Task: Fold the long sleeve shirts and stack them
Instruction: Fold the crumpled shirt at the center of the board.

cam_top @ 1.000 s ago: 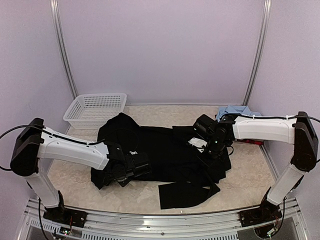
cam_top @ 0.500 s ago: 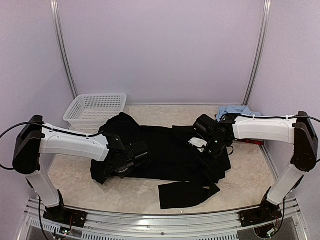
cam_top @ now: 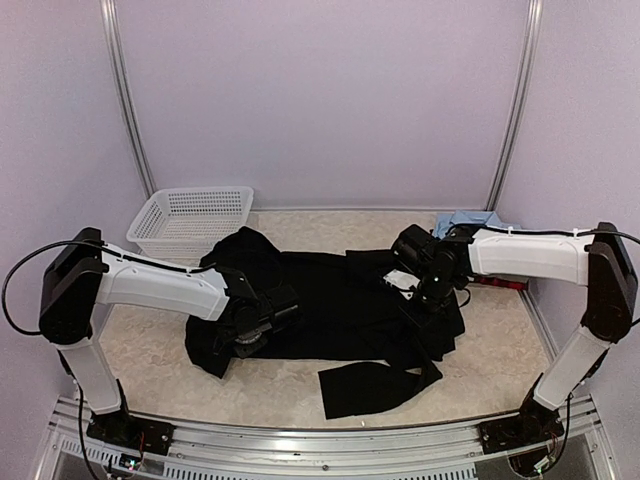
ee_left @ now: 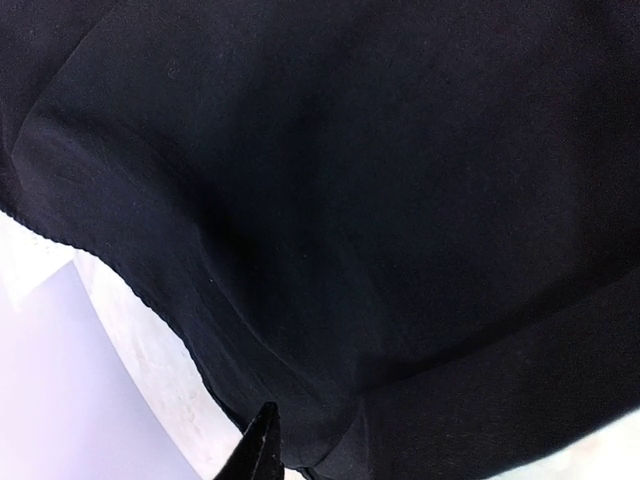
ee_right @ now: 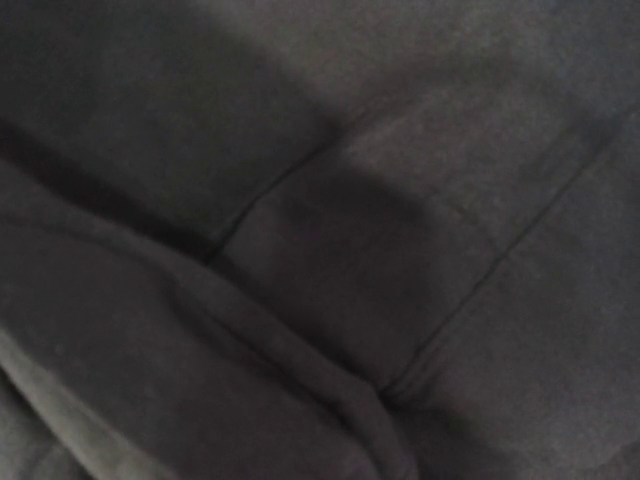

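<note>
Shirt (cam_top: 340,310), black, spread flat, long axis left-right, collar end at right

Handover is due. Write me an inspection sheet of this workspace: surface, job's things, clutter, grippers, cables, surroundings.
Surface: table, pale speckled top, its middle covered by cloth.
Job's things: black shirt spread across the middle, not folded, one sleeve trailing toward the near edge; light blue shirt far right, mostly hidden behind the right arm.
Clutter: white basket, far left.
Grippers: left gripper down on the black shirt, jaws cannot be read; right gripper shut, on the same shirt, any grip not visible.
Cables: black cable looping off the left arm.
Surroundings: lilac walls, metal posts.
</note>
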Tool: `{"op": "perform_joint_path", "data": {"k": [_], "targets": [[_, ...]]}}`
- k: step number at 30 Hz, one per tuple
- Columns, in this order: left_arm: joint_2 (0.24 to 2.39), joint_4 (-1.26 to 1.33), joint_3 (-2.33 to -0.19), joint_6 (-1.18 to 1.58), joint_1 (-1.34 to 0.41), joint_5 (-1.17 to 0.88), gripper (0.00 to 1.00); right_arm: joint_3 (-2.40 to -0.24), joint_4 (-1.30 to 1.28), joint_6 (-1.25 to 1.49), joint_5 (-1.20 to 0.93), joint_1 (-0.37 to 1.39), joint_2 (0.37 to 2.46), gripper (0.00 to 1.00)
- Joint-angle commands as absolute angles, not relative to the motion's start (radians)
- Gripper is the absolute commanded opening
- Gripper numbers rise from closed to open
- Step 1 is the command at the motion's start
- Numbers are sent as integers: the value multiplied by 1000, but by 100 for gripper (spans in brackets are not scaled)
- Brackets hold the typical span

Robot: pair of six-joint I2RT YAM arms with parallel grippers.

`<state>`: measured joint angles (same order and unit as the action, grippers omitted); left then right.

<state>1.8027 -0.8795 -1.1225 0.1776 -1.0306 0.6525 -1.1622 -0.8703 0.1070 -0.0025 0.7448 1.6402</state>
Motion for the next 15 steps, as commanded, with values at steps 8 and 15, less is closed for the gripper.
{"op": "perform_joint_path", "data": {"k": [8, 15], "targets": [[1824, -922, -1177, 121, -1010, 675, 34, -1155, -872, 139, 26, 690, 1633, 0], [1827, -967, -1193, 83, -982, 690, 39, -1160, -869, 143, 19, 689, 1646, 0]]}}
